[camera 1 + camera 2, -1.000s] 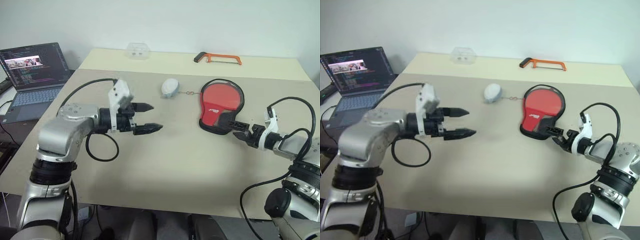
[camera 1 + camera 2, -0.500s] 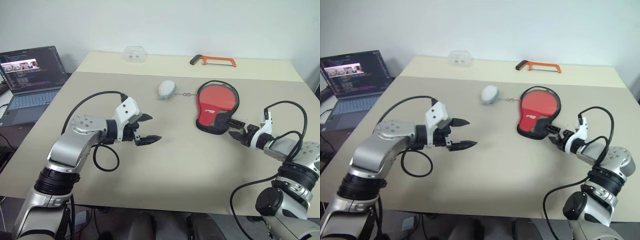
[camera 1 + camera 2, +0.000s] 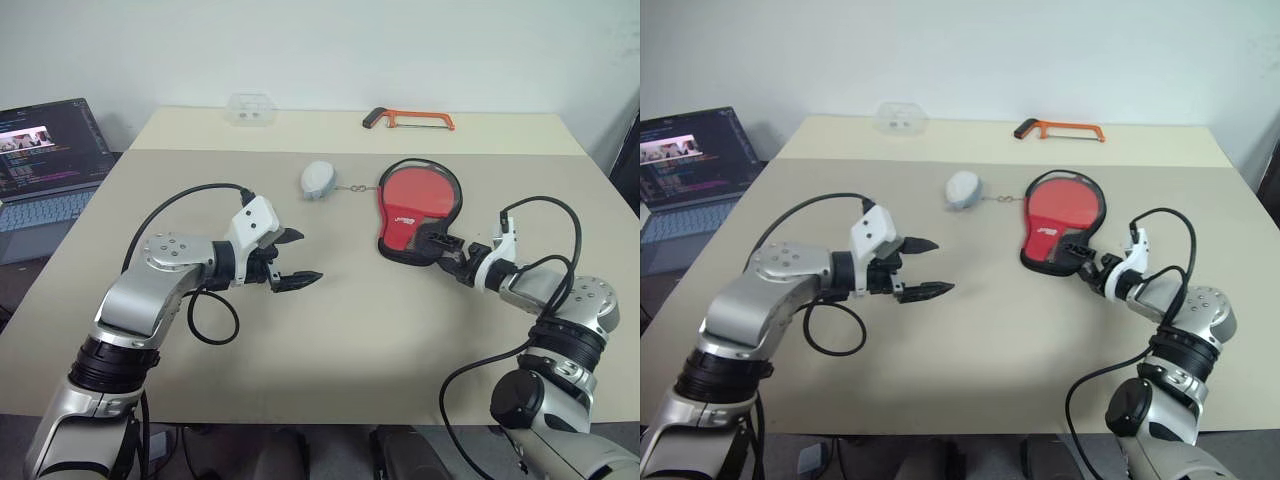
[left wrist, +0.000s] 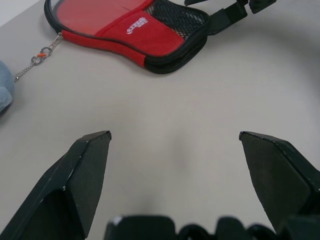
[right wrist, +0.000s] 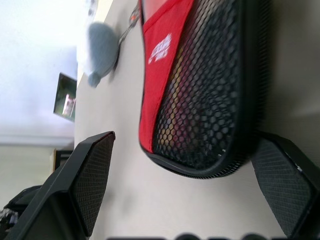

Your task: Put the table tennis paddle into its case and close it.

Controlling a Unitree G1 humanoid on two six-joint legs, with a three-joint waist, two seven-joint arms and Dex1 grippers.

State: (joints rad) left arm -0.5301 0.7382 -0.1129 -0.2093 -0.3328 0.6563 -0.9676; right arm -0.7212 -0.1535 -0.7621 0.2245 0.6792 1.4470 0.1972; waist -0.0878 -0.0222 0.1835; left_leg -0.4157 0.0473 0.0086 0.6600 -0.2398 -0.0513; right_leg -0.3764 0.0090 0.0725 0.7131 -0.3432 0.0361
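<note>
case (image 3: 415,209) lies flat right of centre, narrow mesh end toward the right gripper (image 3: 446,251), whose fingers stand wide around that end. left gripper (image 3: 296,259) wide, mid-frame, holding nothing. case looks soft, light, floppy; best pinched at the stiffer black edging.

The laptop (image 3: 45,160) left of the surface (image 3: 330,320) is cut by the frame edge. Case (image 3: 415,208) interior hidden; contents of the clear box (image 3: 251,108) beyond it indiscernible.
</note>
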